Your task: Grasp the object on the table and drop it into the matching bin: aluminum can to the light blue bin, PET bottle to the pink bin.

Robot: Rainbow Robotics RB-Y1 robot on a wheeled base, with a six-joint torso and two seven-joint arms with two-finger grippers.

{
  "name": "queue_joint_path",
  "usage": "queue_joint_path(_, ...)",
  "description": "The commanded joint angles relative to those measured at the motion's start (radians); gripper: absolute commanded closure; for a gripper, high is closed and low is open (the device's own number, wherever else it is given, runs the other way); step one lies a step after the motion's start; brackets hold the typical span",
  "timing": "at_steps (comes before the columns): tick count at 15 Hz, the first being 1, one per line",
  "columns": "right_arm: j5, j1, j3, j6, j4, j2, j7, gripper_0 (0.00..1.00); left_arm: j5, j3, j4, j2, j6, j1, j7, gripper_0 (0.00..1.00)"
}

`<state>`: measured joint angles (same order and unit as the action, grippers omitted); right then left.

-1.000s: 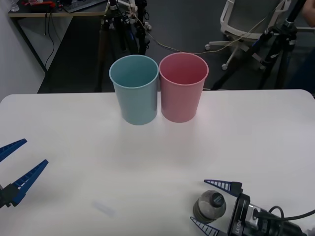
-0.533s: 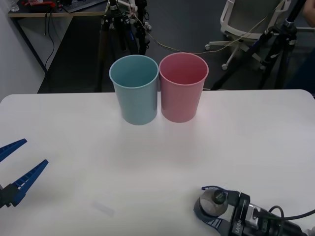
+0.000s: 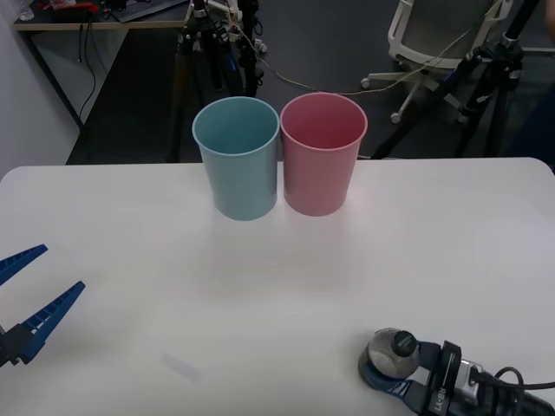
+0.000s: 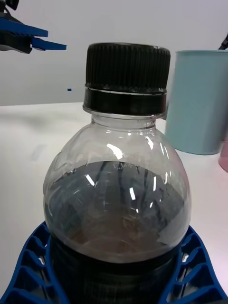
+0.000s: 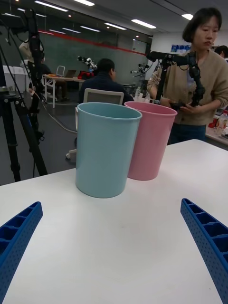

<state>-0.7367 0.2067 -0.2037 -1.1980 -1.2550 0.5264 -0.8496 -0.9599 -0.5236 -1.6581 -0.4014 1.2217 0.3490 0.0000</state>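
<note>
Near the white table's [image 3: 486,225] front edge, right gripper [image 3: 390,381] clamps the small clear dark-capped plastic bottle [image 3: 392,353].
Light, slick, slightly squashy; ribbed body grip suits. Left gripper [image 3: 26,299] gapes.

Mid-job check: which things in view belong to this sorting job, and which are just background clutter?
Job:
- PET bottle, held in the right gripper, fingers shut around its body
- pink bin, its target
- light blue bin, touching the pink one
- table
- left gripper, open, idle at the table's left edge

Clutter:
- office chair
- tripods behind the table
</note>
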Motion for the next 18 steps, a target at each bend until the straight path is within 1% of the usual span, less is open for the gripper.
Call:
queue_joint_path(1, 0.057, 0.025, 0.0, 0.005, -0.017, 0.047, 0.011, 1.0, 0.0, 0.0, 0.0, 0.0, 0.0, 0.0, 0.0, 0.0)
queue_joint_path(2, 0.08, 0.045, 0.001, 0.028, -0.049, 0.072, 0.018, 1.0, 0.0, 0.0, 0.0, 0.0, 0.0, 0.0, 0.0, 0.0)
queue_joint_path(4, 0.129, 0.102, 0.001, 0.117, -0.167, 0.118, 0.031, 1.0, 0.0, 0.0, 0.0, 0.0, 0.0, 0.0, 0.0, 0.0)
queue_joint_path(6, 0.204, 0.184, 0.0, 0.267, -0.348, 0.185, 0.049, 1.0, 0.0, 0.0, 0.0, 0.0, 0.0, 0.0, 0.0, 0.0)
queue_joint_path(7, 0.247, 0.214, 0.003, 0.33, -0.415, 0.219, 0.055, 1.0, 0.0, 0.0, 0.0, 0.0, 0.0, 0.0, 0.0, 0.0)
queue_joint_path(8, 0.301, 0.241, 0.007, 0.387, -0.48, 0.262, 0.063, 1.0, 0.0, 0.0, 0.0, 0.0, 0.0, 0.0, 0.0, 0.0)
queue_joint_path(10, 0.364, 0.28, 0.047, 0.459, -0.572, 0.326, 0.077, 1.0, 0.0, 0.0, 0.0, 0.0, 0.0, 0.0, 0.0, 0.0)
queue_joint_path(11, 0.424, 0.289, 0.063, 0.486, -0.607, 0.369, 0.086, 1.0, 0.0, 0.0, 0.0, 0.0, 0.0, 0.0, 0.0, 0.0)
queue_joint_path(14, 0.568, 0.292, 0.078, 0.561, -0.71, 0.498, 0.101, 1.0, 0.0, 0.0, 0.0, 0.0, 0.0, 0.0, 0.0, 0.0)
queue_joint_path(15, 0.632, 0.296, 0.098, 0.589, -0.754, 0.557, 0.104, 1.0, 0.0, 0.0, 0.0, 0.0, 0.0, 0.0, 0.0, 0.0)
queue_joint_path(16, 0.675, 0.299, 0.112, 0.609, -0.781, 0.595, 0.107, 1.0, 0.0, 0.0, 0.0, 0.0, 0.0, 0.0, 0.0, 0.0)
queue_joint_path(17, 0.744, 0.299, 0.135, 0.633, -0.814, 0.653, 0.11, 1.0, 0.0, 0.0, 0.0, 0.0, 0.0, 0.0, 0.0, 0.0)
queue_joint_path(18, 0.801, 0.29, 0.147, 0.653, -0.836, 0.695, 0.113, 1.0, 0.0, 0.0, 0.0, 0.0, 0.0, 0.0, 0.0, 0.0)
